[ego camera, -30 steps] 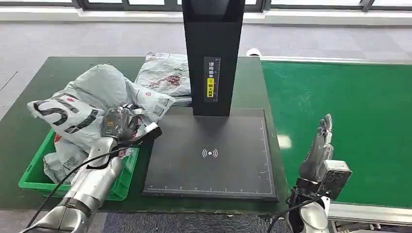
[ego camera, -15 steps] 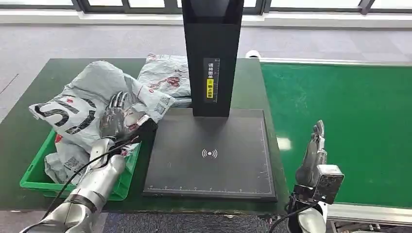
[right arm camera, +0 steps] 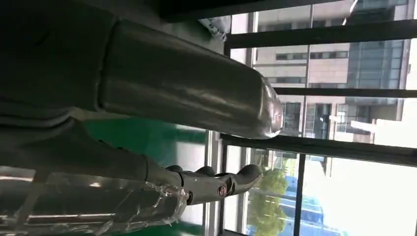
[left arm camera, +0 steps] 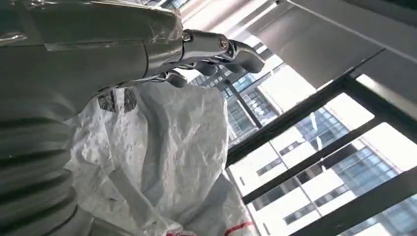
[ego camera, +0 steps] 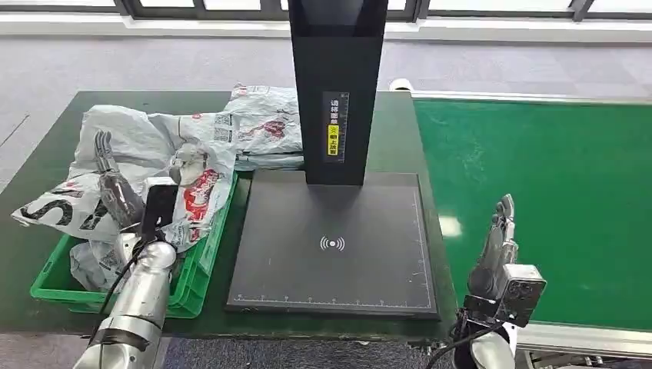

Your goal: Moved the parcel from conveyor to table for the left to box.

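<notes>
right now i have both arms low at the near edge of my head view. my right hand [ego camera: 501, 231] stands upright over the near left part of the conveyor [ego camera: 553, 192], fingers straight and held together, holding nothing; the right wrist view shows the same straight fingers [right arm camera: 216, 182] against the windows. my left hand [ego camera: 111, 181] is raised over the green box [ego camera: 196, 265], fingers extended upward and slightly apart, nothing in its grasp, with the crumpled grey parcel [ego camera: 177, 154] just behind it. in the left wrist view the fingertips [left arm camera: 231, 49] sit above the parcel's wrinkled plastic, though i cannot tell if they touch it. the parcel lies draped across the top of the box, on a heap of other bags, one end spilling over the box's left side onto the dark green table [ego camera: 31, 207]. beyond it another printed bag [ego camera: 265, 127] lies flat on the table beside the black scanner column [ego camera: 336, 92], which rises from the flat black pad [ego camera: 330, 246].
</notes>
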Controlling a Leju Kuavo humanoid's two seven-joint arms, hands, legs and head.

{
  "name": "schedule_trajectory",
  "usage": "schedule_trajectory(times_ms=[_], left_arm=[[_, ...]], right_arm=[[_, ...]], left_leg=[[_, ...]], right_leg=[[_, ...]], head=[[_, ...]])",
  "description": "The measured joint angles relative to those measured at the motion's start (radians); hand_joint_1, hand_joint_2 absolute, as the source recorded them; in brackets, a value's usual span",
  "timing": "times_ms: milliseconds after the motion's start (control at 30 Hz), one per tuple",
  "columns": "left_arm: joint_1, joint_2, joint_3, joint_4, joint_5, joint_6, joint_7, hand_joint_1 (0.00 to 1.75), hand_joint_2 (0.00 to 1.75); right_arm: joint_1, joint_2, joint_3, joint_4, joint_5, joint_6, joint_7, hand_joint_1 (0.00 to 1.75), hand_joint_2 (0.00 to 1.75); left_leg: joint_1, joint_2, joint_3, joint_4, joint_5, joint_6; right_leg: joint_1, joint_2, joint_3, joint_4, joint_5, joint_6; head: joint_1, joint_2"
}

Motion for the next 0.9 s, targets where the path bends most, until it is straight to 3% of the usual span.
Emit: schedule_trajectory(times_ms=[267, 467, 500, 733, 900], left_arm=[[0.074, -0.025, -0.043, -0.137, 0.185, -0.039, -0.025, 0.00, 1.75], [0.088, -0.041, -0.141, -0.211, 0.348, -0.312, -0.021, 0.00, 1.75], [0.088, -0.046, -0.161, -0.221, 0.360, -0.342, -0.017, 0.00, 1.75], [0.092, -0.091, -0.339, -0.247, 0.337, -0.391, 0.002, 0.00, 1.75], [0.092, -0.097, -0.391, -0.247, 0.341, -0.384, 0.002, 0.00, 1.75]], right_arm=[[-0.013, 0.000, 0.002, 0.007, -0.008, 0.003, -0.013, 0.00, 0.00], [-0.068, -0.005, 0.020, 0.047, -0.010, 0.000, -0.026, 0.00, 0.00], [-0.080, -0.007, 0.028, 0.058, -0.006, -0.003, -0.026, 0.00, 1.75], [-0.142, -0.010, 0.144, 0.127, 0.058, -0.053, -0.026, 0.00, 1.75], [-0.148, -0.012, 0.200, 0.145, 0.055, -0.071, -0.026, 0.00, 1.75]], left_leg=[[0.000, 0.000, -0.001, 0.000, 0.000, 0.000], [0.000, 0.000, -0.002, 0.000, 0.000, 0.000], [0.000, 0.000, -0.002, 0.000, 0.000, 0.000], [0.000, 0.000, -0.002, 0.001, 0.000, 0.000], [0.000, 0.000, -0.003, 0.001, 0.000, 0.000]], right_leg=[[0.000, 0.000, -0.001, 0.000, 0.000, 0.000], [0.000, -0.001, -0.001, 0.000, 0.000, 0.000], [0.000, 0.000, -0.001, 0.000, 0.001, 0.000], [0.000, 0.000, -0.002, 0.000, 0.001, 0.001], [0.001, 0.000, -0.003, 0.000, 0.000, 0.000]], head=[[0.000, 0.000], [0.000, 0.000], [0.000, 0.000], [0.000, 0.000], [0.000, 0.000]])
